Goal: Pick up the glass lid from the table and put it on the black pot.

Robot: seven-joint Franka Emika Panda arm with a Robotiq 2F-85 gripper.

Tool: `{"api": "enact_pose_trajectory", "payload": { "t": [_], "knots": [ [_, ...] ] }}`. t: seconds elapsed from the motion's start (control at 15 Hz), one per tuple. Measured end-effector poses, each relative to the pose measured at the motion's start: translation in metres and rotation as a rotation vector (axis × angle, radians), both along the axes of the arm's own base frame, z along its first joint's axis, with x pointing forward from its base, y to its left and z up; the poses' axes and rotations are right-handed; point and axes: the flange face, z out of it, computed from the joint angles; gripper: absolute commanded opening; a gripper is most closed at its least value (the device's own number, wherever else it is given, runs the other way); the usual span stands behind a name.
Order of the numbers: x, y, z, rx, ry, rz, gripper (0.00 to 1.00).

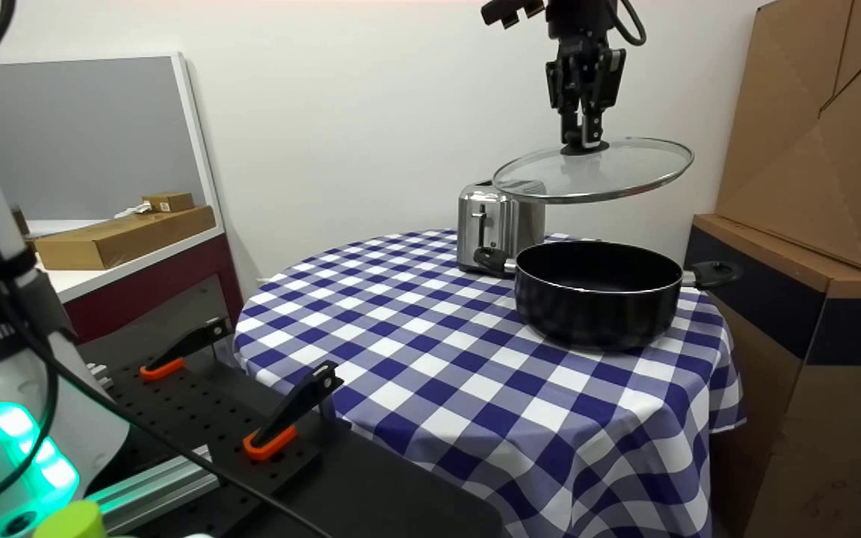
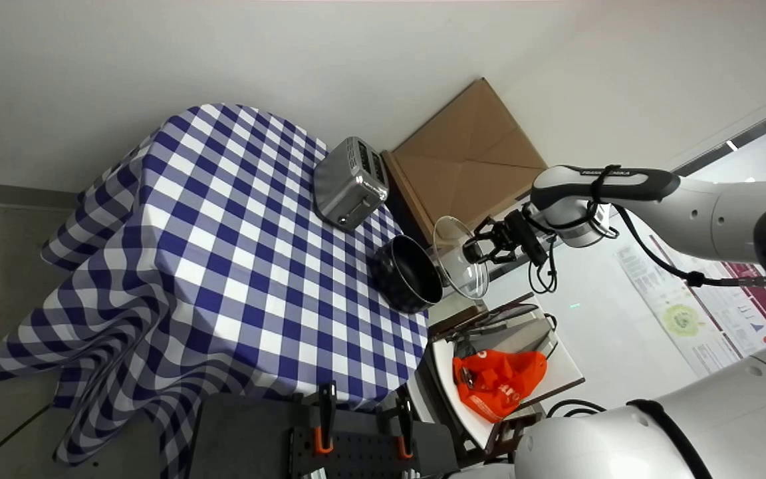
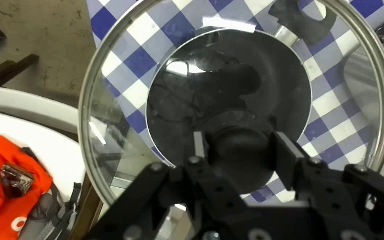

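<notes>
Black and rounded, the knob [image 3: 243, 160] of the glass lid [image 1: 606, 170] is clamped between the fingers [image 3: 287, 156] of the gripper [image 1: 581, 139], and the lid is held directly beneath, slightly tilted. Farther below the gripper, apart from the lid, the black pot [image 1: 599, 310] is set on the checkered table [image 1: 400, 329]. Below and to one side of the gripper, a silver toaster [image 1: 486, 233] is placed near the pot.

The pot [image 1: 598, 317] stands on the surface [image 1: 371, 347], toaster [image 1: 486, 230] left and farther, lid [image 1: 604, 172] above in the pincer [image 1: 581, 135].
</notes>
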Motion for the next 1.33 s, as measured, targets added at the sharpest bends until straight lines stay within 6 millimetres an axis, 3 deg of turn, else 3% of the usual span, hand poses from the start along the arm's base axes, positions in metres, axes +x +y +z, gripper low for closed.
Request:
{"api": "enact_pose_trajectory", "payload": {
  "t": [0.8, 1.33],
  "knots": [
    [0.076, -0.015, -0.074, 0.036, 0.092, -0.011, 0.25],
    [0.093, -0.018, -0.121, 0.033, 0.141, -0.003, 0.25]
  ]
}}
